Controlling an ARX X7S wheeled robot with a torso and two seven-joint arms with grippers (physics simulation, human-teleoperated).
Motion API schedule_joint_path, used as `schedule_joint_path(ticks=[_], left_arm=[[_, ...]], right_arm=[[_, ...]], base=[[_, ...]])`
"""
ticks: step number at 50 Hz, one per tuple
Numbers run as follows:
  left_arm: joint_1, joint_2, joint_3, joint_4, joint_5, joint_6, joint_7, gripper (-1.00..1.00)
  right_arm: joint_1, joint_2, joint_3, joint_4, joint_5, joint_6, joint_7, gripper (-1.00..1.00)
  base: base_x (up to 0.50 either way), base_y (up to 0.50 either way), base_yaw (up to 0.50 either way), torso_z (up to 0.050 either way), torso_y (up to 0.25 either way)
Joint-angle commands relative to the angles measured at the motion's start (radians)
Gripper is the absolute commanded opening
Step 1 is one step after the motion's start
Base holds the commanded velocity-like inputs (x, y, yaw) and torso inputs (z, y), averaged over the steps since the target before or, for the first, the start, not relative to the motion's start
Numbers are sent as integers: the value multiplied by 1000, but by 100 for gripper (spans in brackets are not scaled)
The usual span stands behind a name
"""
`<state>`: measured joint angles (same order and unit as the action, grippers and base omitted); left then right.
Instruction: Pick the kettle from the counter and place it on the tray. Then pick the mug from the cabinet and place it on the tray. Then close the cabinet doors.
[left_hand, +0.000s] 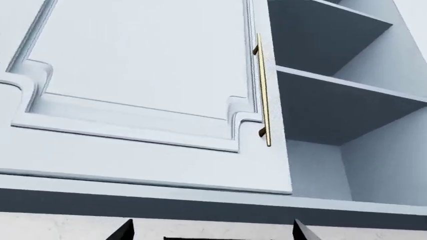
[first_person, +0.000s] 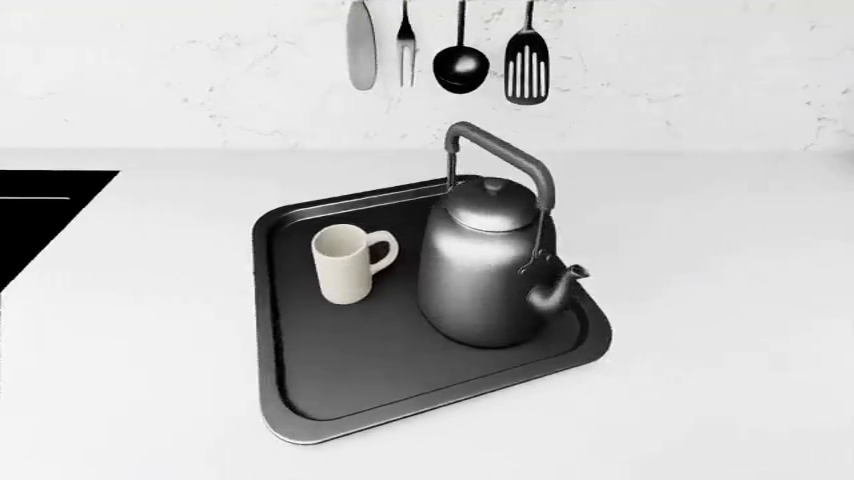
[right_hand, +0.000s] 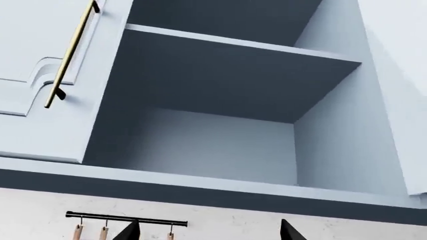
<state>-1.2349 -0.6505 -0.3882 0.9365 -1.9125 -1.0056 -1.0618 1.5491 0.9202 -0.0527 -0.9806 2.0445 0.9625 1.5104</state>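
On the counter (first_person: 721, 380), the landmark is the tray (first_person: 287, 400), which sits turned at an angle so that one rounded corner points toward the robot. Left of the tray, a black recessed opening (first_person: 40, 220) cuts into the worktop at the frame's edge, with a strip of bare white between it and the tray's rim. Inside the tray, the mug (first_person: 344, 264) stands upright in the left half, its loop handle turned toward the kettle (first_person: 483, 270). The kettle stands upright just beside it in the right half, its spout reaching over the tray's right rim and its arched handle rising above the lid. The two are near but apart. Right of the tray and in front of it, the counter lies wide and bare. Behind the tray, four utensils (first_person: 461, 65) hang on the wall.

Neither arm shows in the head view. Above, the left cabinet door (left_hand: 133, 75) with its brass handle (left_hand: 262, 90) lies closed against the frame, while right of it the cabinet shelves (right_hand: 233, 75) stand exposed. The left gripper (left_hand: 212, 235) shows only two dark fingertips spread well apart, holding nothing. The right gripper (right_hand: 210, 232) likewise has its tips spread wide, gripping nothing, beneath the open compartment, beside a utensil rail (right_hand: 127, 219).
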Motion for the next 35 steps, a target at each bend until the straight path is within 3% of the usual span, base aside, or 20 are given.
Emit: schedule_joint_path(ticks=[1,35], left_arm=[[16,1,-6,7,1,1,2,100],[65,11,-30,18,20,-2,30,100]], right_arm=[[-5,11,-5,-2,-10,-13,-9,100],[-8,33,-19,-8,-28,-39,-24,100]], base=[[5,-500,0,0,0],[4,-500,0,0,0]])
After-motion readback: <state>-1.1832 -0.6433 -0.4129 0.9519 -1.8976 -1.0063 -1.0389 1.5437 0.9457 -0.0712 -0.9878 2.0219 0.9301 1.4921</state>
